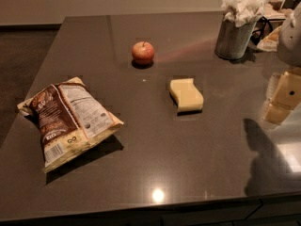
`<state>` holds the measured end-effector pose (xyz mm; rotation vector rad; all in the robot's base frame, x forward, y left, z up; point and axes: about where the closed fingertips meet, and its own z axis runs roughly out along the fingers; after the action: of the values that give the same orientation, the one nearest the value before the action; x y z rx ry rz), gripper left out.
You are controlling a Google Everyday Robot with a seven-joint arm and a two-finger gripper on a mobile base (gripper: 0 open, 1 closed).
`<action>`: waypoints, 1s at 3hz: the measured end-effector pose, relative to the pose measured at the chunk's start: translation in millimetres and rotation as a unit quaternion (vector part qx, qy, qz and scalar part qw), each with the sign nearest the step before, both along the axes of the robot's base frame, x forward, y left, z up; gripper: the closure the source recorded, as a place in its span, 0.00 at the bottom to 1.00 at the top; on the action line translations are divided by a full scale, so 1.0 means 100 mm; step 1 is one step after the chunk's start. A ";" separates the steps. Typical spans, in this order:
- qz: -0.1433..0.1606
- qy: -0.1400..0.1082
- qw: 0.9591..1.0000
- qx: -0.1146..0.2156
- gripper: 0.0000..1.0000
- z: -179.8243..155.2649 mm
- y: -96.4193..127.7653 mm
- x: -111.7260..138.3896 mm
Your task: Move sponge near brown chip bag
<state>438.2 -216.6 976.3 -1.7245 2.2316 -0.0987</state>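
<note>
Dark glossy countertop (188, 173), pale wall behind, dark floor off to the left. Sponge (186, 95) lies flat right of centre, a pale yellow block with wavy sides, touching nothing. Brown chip bag (70, 119) lies on the left side with its cream nutrition panel and barcode facing up, crinkled, well apart from the sponge. Red apple (143, 52) stands upright further back, between the two in left-right terms but behind the line joining them, also touching nothing. Metal bucket (233, 39) is at the back right, stuffed with crumpled white paper (244, 4), probably napkins. More clutter sits behind it at the top right corner, too cut off to name. Gripper (278, 102) is at the right edge, pale yellow and blocky, partly out of frame, near the sponge's right side but apart from it. Cannot tell whether it is released or clenched; it has nothing in it. Its shadow (268, 159) falls on the counter at front right. Ceiling light glare (158, 195) shows near the front edge.
</note>
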 end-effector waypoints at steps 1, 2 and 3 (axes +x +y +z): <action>0.000 0.000 1.000 0.000 0.00 0.00 0.00 0.00; -0.012 0.002 1.000 0.005 0.00 0.00 0.04 0.12; -0.042 0.005 0.999 0.026 0.00 -0.10 0.21 0.48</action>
<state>485.7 -195.7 966.1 -1.6087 2.2929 -0.0507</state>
